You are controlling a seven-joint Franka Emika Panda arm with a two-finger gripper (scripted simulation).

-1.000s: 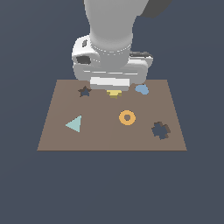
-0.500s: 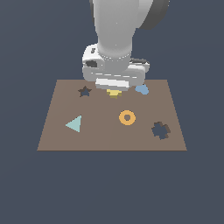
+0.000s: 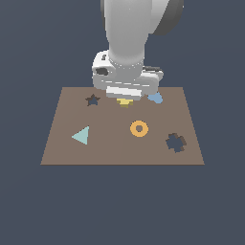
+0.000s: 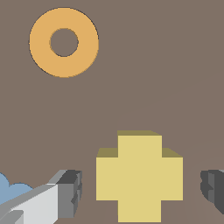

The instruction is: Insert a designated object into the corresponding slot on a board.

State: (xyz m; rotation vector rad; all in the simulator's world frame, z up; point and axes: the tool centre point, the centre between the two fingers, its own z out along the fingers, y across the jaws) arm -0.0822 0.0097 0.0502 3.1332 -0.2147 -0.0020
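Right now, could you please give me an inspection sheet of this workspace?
Surface: flat brown board on a plain dark ground.
Job's things: yellow cross-shaped piece lies flat on the board between the fingers; dark cross slot is empty, near the exterior view's right edge.
Clutter: orange ring, teal triangle, light-blue blob, dark star hole.
Grippers: gripper low over the piece, jaws open on either side, not touching it.
Cables: nothing seen.
Surroundings: nothing seen beyond the dark backdrop.
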